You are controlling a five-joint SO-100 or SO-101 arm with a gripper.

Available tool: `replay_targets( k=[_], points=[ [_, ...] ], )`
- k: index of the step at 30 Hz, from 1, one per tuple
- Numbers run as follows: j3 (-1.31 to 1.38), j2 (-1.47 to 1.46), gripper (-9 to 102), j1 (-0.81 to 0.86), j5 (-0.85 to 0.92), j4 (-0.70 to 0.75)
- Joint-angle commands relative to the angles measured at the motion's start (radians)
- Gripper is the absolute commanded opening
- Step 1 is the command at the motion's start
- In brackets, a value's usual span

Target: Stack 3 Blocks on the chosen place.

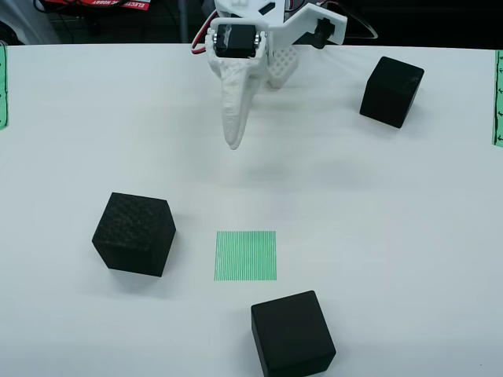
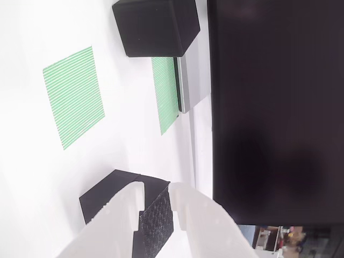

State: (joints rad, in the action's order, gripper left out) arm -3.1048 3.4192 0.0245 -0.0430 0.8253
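Observation:
The overhead view has three black cubes on the white table. The dotted, textured cube [image 1: 134, 234] is at the left, a smooth cube [image 1: 292, 334] at the front and another smooth cube [image 1: 391, 90] at the back right. The green striped square [image 1: 246, 255] lies bare between the first two. My white gripper [image 1: 234, 143] hangs above the table behind the square, touching nothing. In the gripper's own view its fingers [image 2: 157, 187] stand slightly apart, empty, with the textured cube [image 2: 107, 196] showing beyond them, then the green square [image 2: 73, 97] and a smooth cube [image 2: 155, 27].
Narrow green strips with black marks sit at the table's left edge [image 1: 2, 86] and right edge [image 1: 497, 98]. In the gripper's view another green striped patch [image 2: 165, 94] lies by a grey slab edge [image 2: 184, 80], with a large dark panel [image 2: 274, 107] beyond.

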Motion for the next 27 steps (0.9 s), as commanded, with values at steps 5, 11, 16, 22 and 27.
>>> replay_targets(
  k=[5,11,16,22,27],
  points=[
    [-0.032,0.017,2,-0.026,-0.005,0.028],
    [0.037,0.021,2,-0.12,0.009,0.012],
    [0.262,-0.123,2,-0.245,0.011,-0.011],
    [0.715,-0.588,2,-0.359,0.011,0.097],
    [1.127,-0.87,2,-0.454,0.011,0.33]
  ],
)
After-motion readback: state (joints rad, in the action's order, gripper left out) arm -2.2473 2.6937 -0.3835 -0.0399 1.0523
